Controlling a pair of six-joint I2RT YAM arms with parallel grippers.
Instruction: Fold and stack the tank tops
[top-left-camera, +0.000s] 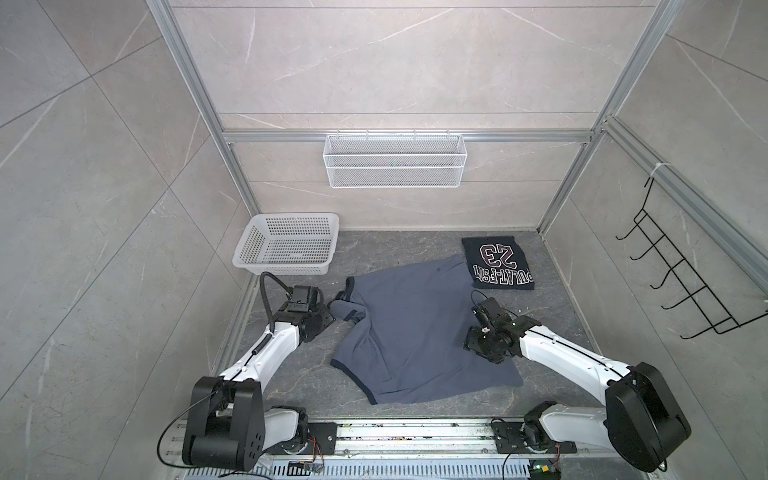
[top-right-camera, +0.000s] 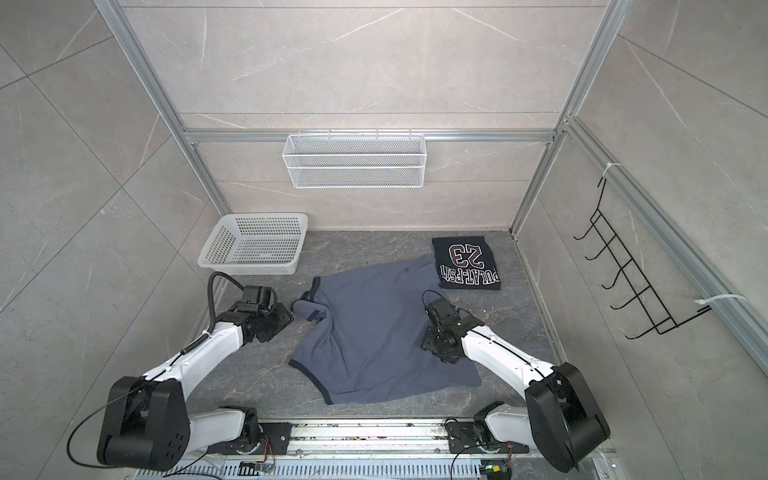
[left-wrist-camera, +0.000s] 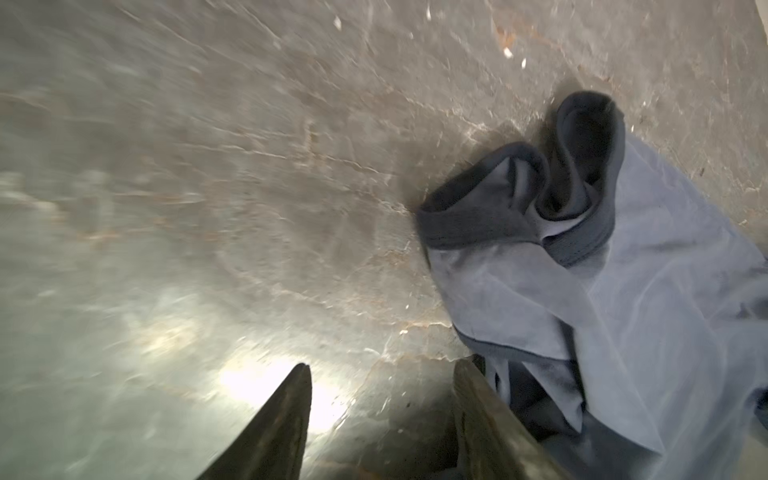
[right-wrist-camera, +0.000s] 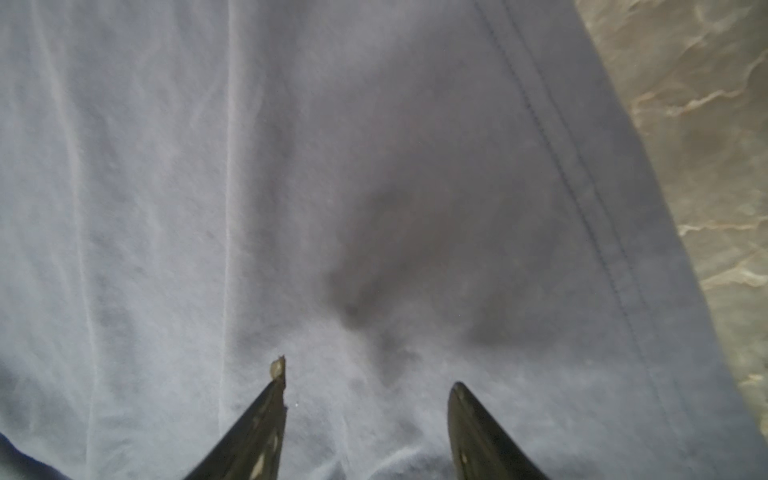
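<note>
The slate blue-grey cloth tank top lies spread and creased at the centre of the dark marbled tabletop, and its far right corner touches the folded near-black tank top with the "23" print. The left gripper is released, jaws apart over bare tabletop, just beside the bunched strap end. The right gripper is released above the blue-grey cloth near its right hem. The white perforated plastic basket stands far left.
</note>
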